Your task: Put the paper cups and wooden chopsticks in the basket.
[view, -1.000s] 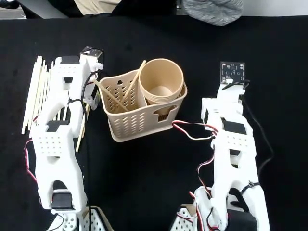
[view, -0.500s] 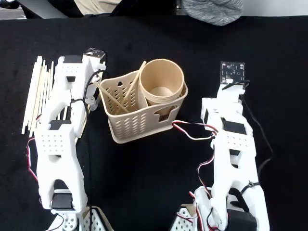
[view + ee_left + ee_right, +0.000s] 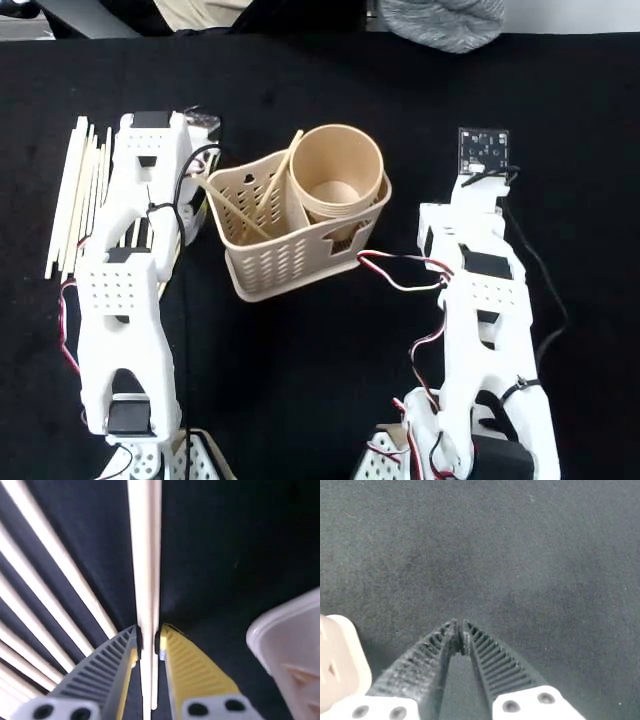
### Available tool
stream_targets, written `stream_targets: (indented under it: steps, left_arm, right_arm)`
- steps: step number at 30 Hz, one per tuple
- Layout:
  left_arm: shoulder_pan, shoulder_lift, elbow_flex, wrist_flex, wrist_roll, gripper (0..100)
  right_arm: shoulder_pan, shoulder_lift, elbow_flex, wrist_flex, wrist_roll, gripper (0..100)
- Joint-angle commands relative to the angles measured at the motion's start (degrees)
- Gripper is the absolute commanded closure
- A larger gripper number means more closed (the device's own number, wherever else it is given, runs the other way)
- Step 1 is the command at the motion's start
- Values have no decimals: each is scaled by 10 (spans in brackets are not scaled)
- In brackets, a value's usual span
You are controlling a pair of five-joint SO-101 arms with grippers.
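Observation:
A cream basket stands mid-table with stacked paper cups in its right compartment and a few wooden chopsticks leaning in its left one. More wooden chopsticks lie in a row at the table's left. My left gripper is low over the cloth beside the basket, its jaws closed against a pair of chopsticks that runs between them. My right gripper is shut with nothing in it, over bare cloth right of the basket.
Black cloth covers the table. A red, white and black cable loops from the right arm toward the basket's right side. A corner of the basket shows in the right wrist view. Grey fabric lies at the far edge.
The left arm's wrist has shifted toward the near side of the table, beside the basket. The right arm, the basket and the cups have stayed put.

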Motion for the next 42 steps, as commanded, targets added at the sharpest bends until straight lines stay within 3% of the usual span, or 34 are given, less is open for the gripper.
stream_targets:
  steps: [1,32,42]
  left_arm:
    - [0,-2,0,33,-18,970]
    - [-55,-11,-113,56,13,971]
    - [-96,-171,-107,56,29,971]
  right_arm:
    - [-8,2,-3,-11,6,986]
    - [-8,2,-3,-11,6,986]
    - [-8,2,-3,-11,6,986]
